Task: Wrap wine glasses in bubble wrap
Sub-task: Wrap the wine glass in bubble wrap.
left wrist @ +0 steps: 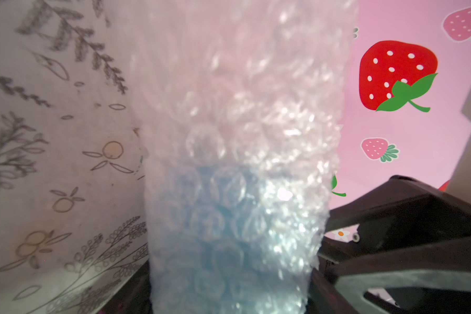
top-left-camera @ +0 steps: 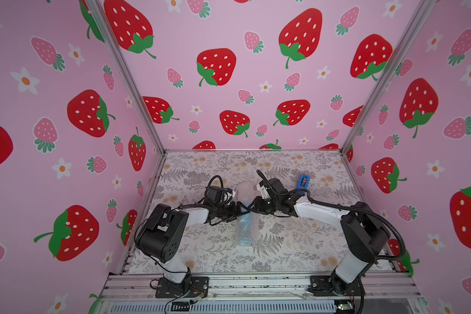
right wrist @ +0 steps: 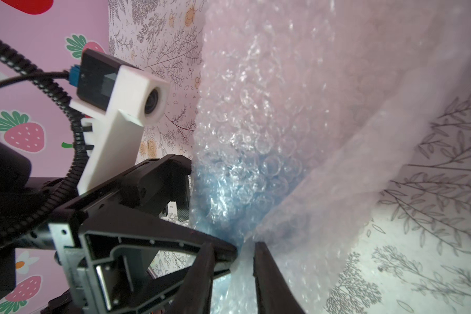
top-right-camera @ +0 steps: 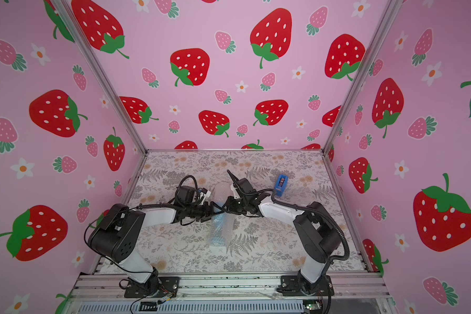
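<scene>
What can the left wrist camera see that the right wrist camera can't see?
Only the left wrist view shows a whole big red strawberry on the pink wall. Only the right wrist view shows the left arm's white camera and its black ribbed cable. Both show the bubble wrap with the light-blue goblet showing through it, and the flowery table cover.

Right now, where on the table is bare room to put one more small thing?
Free: the near strip of table between the bubble wrap and the front edge, and the far strip along the back wall, left of the tape dispenser. Crowded: the middle, where left arm and right arm meet at the wrap.
</scene>
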### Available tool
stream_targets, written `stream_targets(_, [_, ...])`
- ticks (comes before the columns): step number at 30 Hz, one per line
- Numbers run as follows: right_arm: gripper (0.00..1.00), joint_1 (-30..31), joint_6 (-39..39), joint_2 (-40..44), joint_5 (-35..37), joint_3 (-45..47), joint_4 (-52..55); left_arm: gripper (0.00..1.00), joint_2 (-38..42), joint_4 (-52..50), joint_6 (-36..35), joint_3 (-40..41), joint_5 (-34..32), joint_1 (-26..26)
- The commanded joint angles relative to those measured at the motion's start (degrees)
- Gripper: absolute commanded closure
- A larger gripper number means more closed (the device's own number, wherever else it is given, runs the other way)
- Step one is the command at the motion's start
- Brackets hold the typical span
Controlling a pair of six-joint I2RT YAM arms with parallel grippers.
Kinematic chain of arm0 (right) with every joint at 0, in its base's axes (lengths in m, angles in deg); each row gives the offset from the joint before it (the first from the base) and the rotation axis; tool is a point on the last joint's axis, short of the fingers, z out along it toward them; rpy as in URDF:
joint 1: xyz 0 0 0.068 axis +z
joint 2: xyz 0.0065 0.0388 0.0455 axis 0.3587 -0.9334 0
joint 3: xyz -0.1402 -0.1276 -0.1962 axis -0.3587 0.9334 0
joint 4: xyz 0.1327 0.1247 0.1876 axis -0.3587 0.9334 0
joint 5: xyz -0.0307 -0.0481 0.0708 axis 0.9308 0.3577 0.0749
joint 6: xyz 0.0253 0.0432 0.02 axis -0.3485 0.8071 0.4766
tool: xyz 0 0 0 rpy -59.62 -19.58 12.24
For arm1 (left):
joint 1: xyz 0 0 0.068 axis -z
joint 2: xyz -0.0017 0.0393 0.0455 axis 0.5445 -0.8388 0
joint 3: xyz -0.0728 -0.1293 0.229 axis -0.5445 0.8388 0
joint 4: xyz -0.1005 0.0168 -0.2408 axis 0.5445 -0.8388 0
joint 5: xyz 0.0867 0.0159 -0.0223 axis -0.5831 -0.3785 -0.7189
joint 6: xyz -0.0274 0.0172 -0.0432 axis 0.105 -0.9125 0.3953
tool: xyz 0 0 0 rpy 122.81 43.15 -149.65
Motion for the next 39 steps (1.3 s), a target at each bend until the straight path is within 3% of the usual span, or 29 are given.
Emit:
stream_targets(1, [0.72, 0.4, 0.3, -1.4, -0.4, -1.3, -0.7, 0.13, 1.8, -6.9, -0.9, 1.4, -2.3, -0.7])
stream_targets(10, [0.72, 0.5, 0.5, -2.1, -0.9, -1.2, -1.3, 0.00, 7.2, -11.2, -0.9, 1.3, -3.1, -1.8])
stream_targets(15, [0.72, 0.5, 0.8, -1.9, -0.9, -0.9, -1.7, 0.00, 9.1, -12.1, -1.1, 2.1, -4.2, -2.0])
stream_targets(19, [0.72, 0.6, 0.9, -2.0, -0.9, -1.1, -1.8, 0.16, 10.7, -10.9, -1.1, 3.5, -3.9, -1.9])
stream_targets(28, [0.82, 2.1, 0.9, -3.3, -1.2, -3.2, -1.2, 0.39, 7.7, -9.2, -2.0, 3.9, -3.1, -2.1])
stream_targets(39, [0.83, 3.6, 0.4, -4.2, -0.9, -5.6, -0.1, 0.43, 4.9, -8.0, -3.4, 4.2, -2.9, -3.2])
